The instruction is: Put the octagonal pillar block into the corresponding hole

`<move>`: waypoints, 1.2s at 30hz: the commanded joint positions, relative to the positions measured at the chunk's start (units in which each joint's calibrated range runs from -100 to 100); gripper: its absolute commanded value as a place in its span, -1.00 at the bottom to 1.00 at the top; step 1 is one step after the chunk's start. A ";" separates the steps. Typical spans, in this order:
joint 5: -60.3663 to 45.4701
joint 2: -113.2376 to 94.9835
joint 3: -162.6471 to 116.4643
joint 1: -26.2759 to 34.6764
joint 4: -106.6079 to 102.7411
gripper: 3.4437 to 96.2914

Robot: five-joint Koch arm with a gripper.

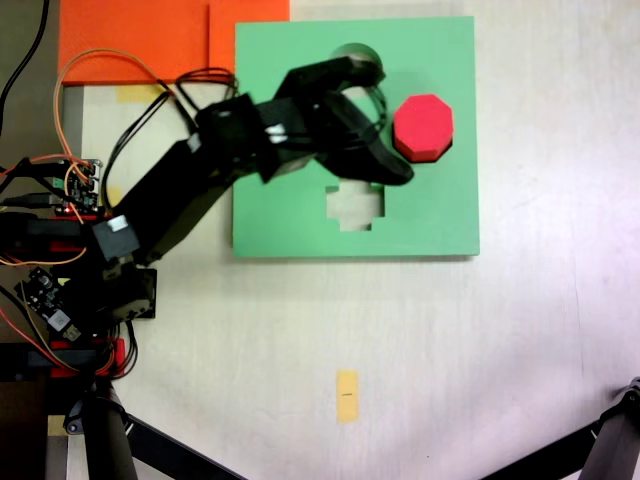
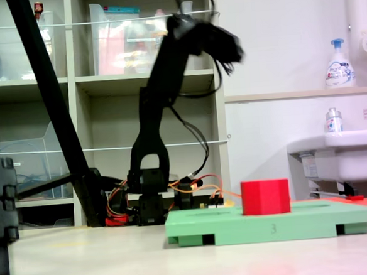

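The octagonal pillar block [image 1: 423, 127] [image 2: 266, 196] is bright red and stands upright in the right half of the green foam board [image 1: 440, 215] [image 2: 315, 219]. Its base sits sunk into the corresponding hole, which it covers entirely. My gripper [image 1: 385, 120] [image 2: 229, 48] is lifted high above the board, up and to the block's left in both exterior views. The two black fingers are spread apart with nothing between them. In the second exterior view the gripper is motion-blurred.
A cross-shaped cutout [image 1: 355, 203] lies in the board's lower middle, and a round cutout [image 1: 357, 52] is partly behind the gripper. Orange foam sheets [image 1: 150, 40] lie at the first exterior view's top left. Tripod legs [image 1: 610, 445] cross the bottom. A sink [image 2: 339, 155] stands at the second exterior view's right.
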 commanded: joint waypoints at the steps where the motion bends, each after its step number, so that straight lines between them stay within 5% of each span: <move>1: -14.55 -15.53 2.16 -4.44 -0.84 0.38; 9: -23.93 -20.56 0.86 -14.95 0.50 0.28; 13: -23.98 -39.28 -41.41 -18.46 21.98 0.22; 19: -29.74 -78.52 -112.10 -16.90 60.11 0.20; 24: -35.41 -78.52 -150.38 -15.38 83.32 0.17; 36: -37.70 -78.52 -169.43 -13.77 83.89 -0.01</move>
